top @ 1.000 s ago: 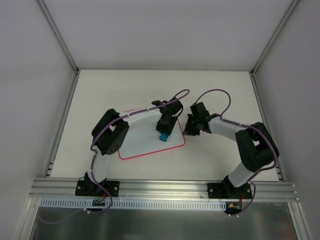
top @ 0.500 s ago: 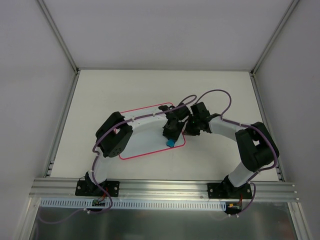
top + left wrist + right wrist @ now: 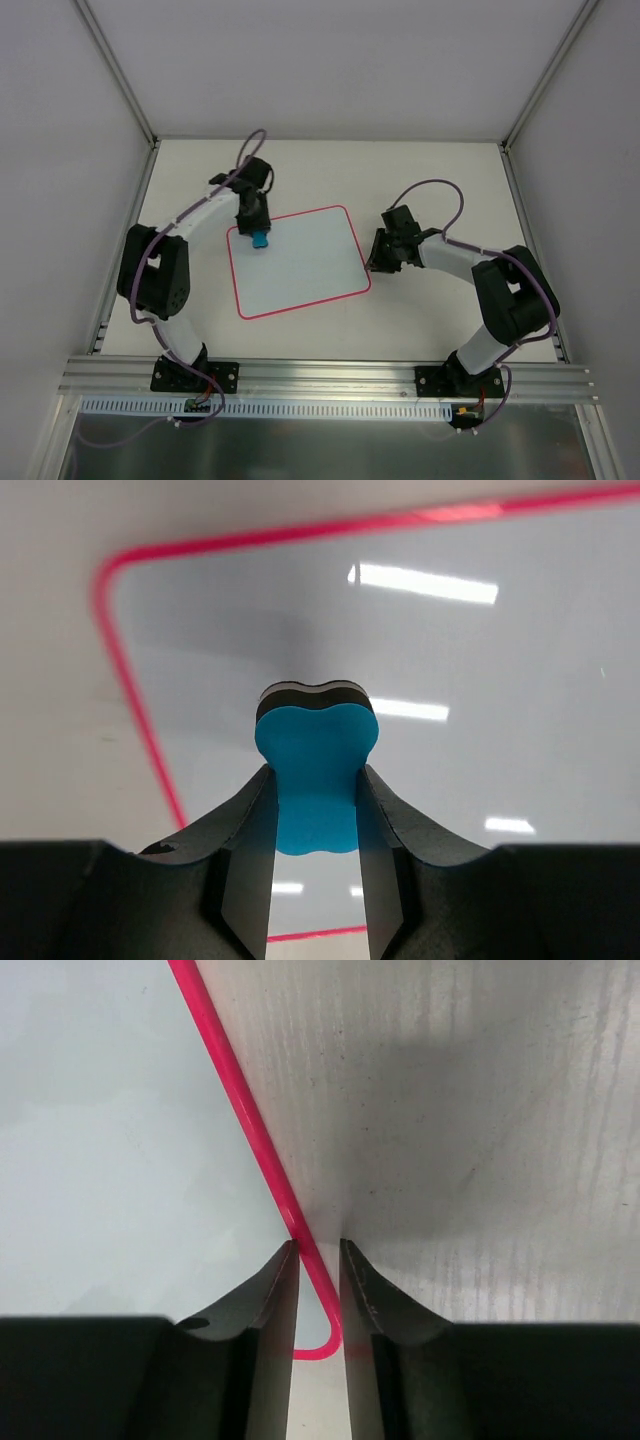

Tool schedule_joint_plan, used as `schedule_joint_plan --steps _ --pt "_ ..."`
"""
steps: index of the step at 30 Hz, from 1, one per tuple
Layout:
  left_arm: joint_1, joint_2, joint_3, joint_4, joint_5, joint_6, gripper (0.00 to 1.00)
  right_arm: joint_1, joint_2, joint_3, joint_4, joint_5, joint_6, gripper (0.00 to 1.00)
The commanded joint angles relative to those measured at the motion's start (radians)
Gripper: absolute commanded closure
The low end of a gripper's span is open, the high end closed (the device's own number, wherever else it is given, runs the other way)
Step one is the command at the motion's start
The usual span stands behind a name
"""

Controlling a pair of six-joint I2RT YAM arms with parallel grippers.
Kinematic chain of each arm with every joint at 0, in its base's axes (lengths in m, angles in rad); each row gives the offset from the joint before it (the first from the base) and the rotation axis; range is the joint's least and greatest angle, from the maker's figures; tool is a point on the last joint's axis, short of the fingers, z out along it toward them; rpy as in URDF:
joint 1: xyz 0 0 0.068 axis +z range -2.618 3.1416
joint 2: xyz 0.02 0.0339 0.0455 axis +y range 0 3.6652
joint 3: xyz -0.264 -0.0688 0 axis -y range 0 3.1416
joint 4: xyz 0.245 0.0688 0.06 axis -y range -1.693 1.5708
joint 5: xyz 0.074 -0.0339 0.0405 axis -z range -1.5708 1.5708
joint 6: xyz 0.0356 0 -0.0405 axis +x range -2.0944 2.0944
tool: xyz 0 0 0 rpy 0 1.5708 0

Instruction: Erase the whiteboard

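Note:
The whiteboard [image 3: 300, 268] lies flat mid-table, white with a red-pink border, and no marks show on it. My left gripper [image 3: 258, 233] hovers at the board's far left corner, shut on a small blue eraser [image 3: 259, 240]. In the left wrist view the eraser [image 3: 316, 735] sits pinched between the fingers, its dark felt face toward the whiteboard [image 3: 480, 680]. My right gripper [image 3: 374, 263] rests at the board's right edge near the front corner. There its jaws [image 3: 319, 1245] stand a narrow gap apart astride the red border of the whiteboard [image 3: 100, 1110], holding nothing.
An aluminium rail [image 3: 320, 375] runs across the near edge over both arm bases. Metal frame posts [image 3: 128, 250] and pale walls close in the table on the left, right and far sides. Purple cables loop above both arms.
My left arm has swept the eraser from the board's near right area across to its far left corner. The right arm has stayed at the board's right edge.

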Motion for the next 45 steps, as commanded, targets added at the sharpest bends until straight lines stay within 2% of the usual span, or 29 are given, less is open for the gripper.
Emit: schedule_joint_plan --steps 1,3,4,6,7,9,10,14,16,21,22,24,25,28,32,33,38,41,45 --pt "0.176 -0.054 -0.049 -0.033 -0.055 0.029 1.0 -0.002 -0.021 -0.039 -0.118 0.077 -0.039 0.72" --pt "0.3 -0.04 -0.055 -0.026 -0.042 0.038 1.0 -0.003 -0.038 -0.041 -0.119 0.087 -0.049 0.63" --pt "0.339 -0.032 -0.054 -0.019 -0.03 0.04 1.0 -0.002 -0.057 -0.041 -0.121 0.091 -0.053 0.53" --pt "0.411 0.001 -0.043 -0.006 -0.009 0.049 1.0 -0.002 -0.08 -0.039 -0.133 0.092 -0.064 0.43" --pt "0.458 0.014 -0.035 0.001 0.001 0.052 1.0 -0.003 -0.09 -0.036 -0.137 0.092 -0.078 0.33" --pt "0.505 0.058 0.0 0.011 0.005 0.064 1.0 -0.003 -0.133 -0.036 -0.153 0.132 -0.09 0.24" --pt "0.526 0.075 0.014 0.011 -0.002 0.071 1.0 -0.002 -0.147 -0.035 -0.157 0.137 -0.105 0.16" --pt "0.558 0.159 0.078 0.01 -0.01 0.08 1.0 -0.003 -0.224 -0.033 -0.185 0.153 -0.13 0.07" --pt "0.563 0.187 0.09 0.01 -0.018 0.084 0.94 -0.005 -0.25 -0.039 -0.193 0.158 -0.131 0.03" --pt "0.568 0.203 0.086 0.013 -0.022 0.08 0.67 -0.011 -0.311 -0.041 -0.21 0.176 -0.153 0.01" --pt "0.568 0.193 0.081 0.011 -0.025 0.08 0.54 -0.014 -0.336 -0.039 -0.22 0.184 -0.158 0.01" --pt "0.568 0.152 0.064 0.01 -0.025 0.086 0.36 -0.022 -0.36 -0.029 -0.231 0.195 -0.17 0.01" --pt "0.568 0.134 0.058 0.01 -0.027 0.087 0.19 -0.025 -0.386 -0.021 -0.248 0.206 -0.183 0.01" --pt "0.568 0.039 0.025 0.008 -0.033 0.101 0.02 -0.043 -0.425 0.028 -0.294 0.23 -0.222 0.01" --pt "0.568 -0.164 -0.046 0.002 0.008 0.098 0.01 -0.06 -0.503 0.138 -0.369 0.288 -0.297 0.01" --pt "0.568 -0.258 -0.067 -0.001 0.039 0.11 0.01 -0.068 -0.517 0.19 -0.393 0.302 -0.315 0.01" --pt "0.569 -0.553 -0.084 -0.022 0.12 0.178 0.01 -0.083 -0.597 0.361 -0.452 0.402 -0.439 0.01" --pt "0.568 -0.774 -0.058 -0.03 0.142 0.222 0.01 -0.089 -0.641 0.462 -0.466 0.449 -0.521 0.01" --pt "0.566 -0.899 0.035 -0.074 0.139 0.276 0.01 -0.091 -0.692 0.563 -0.464 0.486 -0.624 0.01"
